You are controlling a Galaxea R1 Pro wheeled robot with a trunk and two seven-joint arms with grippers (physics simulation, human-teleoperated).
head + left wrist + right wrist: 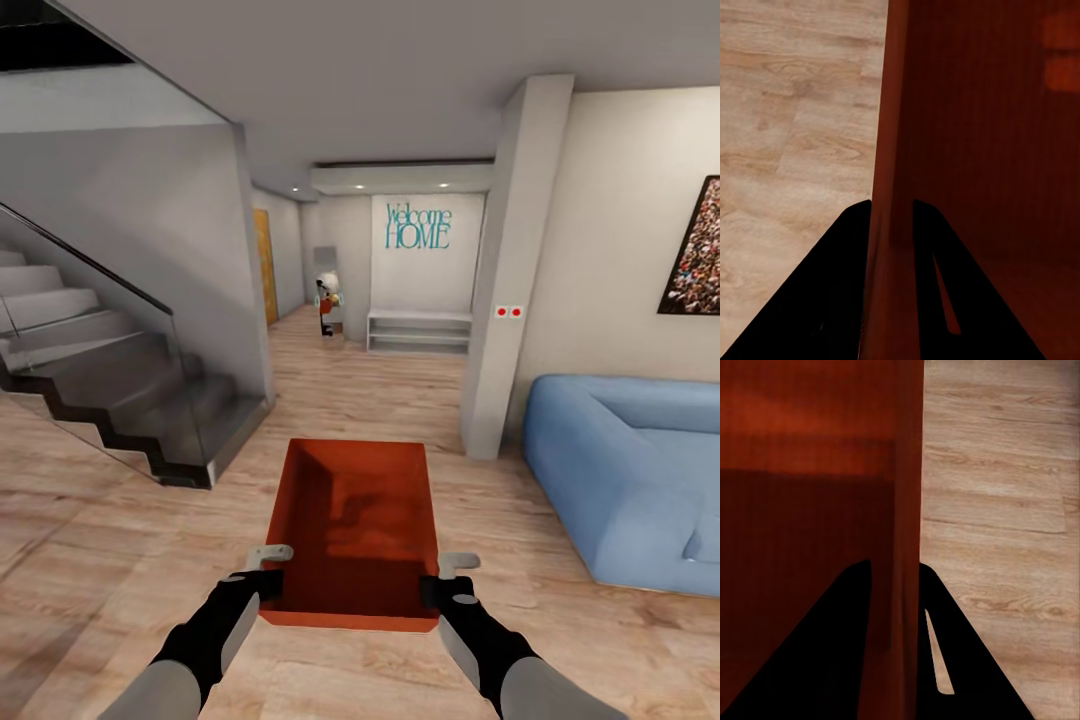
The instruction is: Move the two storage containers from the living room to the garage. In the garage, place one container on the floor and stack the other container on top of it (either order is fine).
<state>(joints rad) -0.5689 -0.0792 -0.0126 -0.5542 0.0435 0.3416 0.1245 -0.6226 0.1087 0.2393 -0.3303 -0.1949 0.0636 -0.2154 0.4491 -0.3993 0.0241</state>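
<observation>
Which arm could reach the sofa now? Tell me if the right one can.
Probably not. The right gripper is shut on the container wall, as is the left gripper, so both arms are taken up carrying it. The sofa sits well off to the right.

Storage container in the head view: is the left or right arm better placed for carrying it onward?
Neither alone. The left end effector is shut on the storage container's left wall, and the right end effector on its right wall, both at the near corners. It hangs between them, so carrying it likely needs both.

Your container (355, 530): frame centre-bottom, between both grippers; staircase (110, 380) left, sofa (630, 480) right, shelf (419, 331) upper centre.
</observation>
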